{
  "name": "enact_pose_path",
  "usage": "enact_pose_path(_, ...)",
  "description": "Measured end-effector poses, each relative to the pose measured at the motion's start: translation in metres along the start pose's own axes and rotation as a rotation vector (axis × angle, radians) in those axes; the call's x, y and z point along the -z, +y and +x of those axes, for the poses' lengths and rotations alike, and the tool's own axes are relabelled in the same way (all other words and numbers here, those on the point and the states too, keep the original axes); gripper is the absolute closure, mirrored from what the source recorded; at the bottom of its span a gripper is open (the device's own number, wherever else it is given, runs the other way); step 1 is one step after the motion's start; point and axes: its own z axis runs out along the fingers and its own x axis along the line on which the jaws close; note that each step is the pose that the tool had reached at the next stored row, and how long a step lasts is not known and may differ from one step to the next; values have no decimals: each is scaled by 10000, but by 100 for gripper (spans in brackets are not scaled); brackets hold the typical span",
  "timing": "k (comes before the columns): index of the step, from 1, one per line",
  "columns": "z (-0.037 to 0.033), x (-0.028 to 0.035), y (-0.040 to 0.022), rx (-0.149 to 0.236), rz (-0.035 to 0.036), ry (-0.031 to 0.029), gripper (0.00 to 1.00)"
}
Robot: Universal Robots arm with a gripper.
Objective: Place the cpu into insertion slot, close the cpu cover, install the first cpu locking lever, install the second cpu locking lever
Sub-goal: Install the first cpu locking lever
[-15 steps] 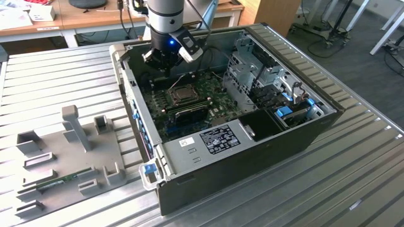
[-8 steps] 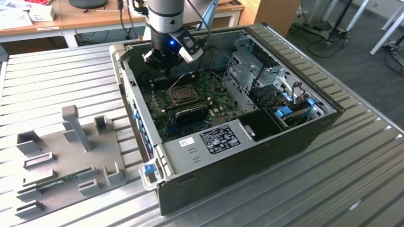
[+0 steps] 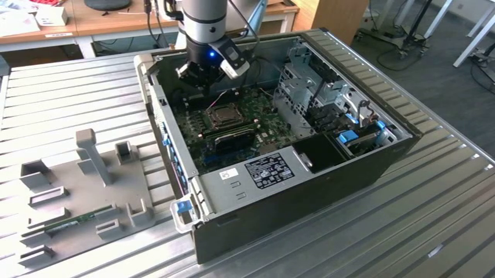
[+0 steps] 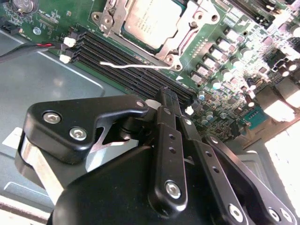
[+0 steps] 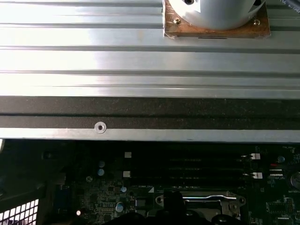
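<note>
Nearest me, on the exterior view's left, a grey fixture plate [image 3: 85, 200] lies on the ribbed metal table [image 3: 433, 191]. A green memory stick [image 3: 73, 222] rests in it. Just right of it sits the open computer case [image 3: 309, 197], and a labelled grey box [image 3: 261, 169] takes up its near end. Beyond the box I see the green motherboard [image 3: 261, 116], with the grey perforated drive cage [image 3: 305, 87] on its right.

The insertion slot [image 3: 224, 117] sits in the middle of the board. The cpu [image 4: 152, 18] is seated in it with its pale face up. The cpu cover [image 4: 190, 26] lies flat over the chip's edges, and the chip shows through its window. A thin silver locking lever [image 4: 136, 65] runs along the socket's side, and its free end reaches out over the long black memory slots [image 4: 122, 56]. I cannot tell whether it is hooked down.

Farther on, the gripper [image 3: 203, 78] hangs from the arm [image 3: 205, 23] over the far part of the board, past the socket and apart from it. In the second wrist view its fingers [image 4: 164, 136] are pressed together with nothing between them, and the tips are above the memory slots. A wooden desk [image 3: 116, 20] stands at the far edge.
</note>
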Motion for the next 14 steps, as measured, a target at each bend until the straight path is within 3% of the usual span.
enact_pose_path(14, -21, -29, -5, 0, 1, 0, 90)
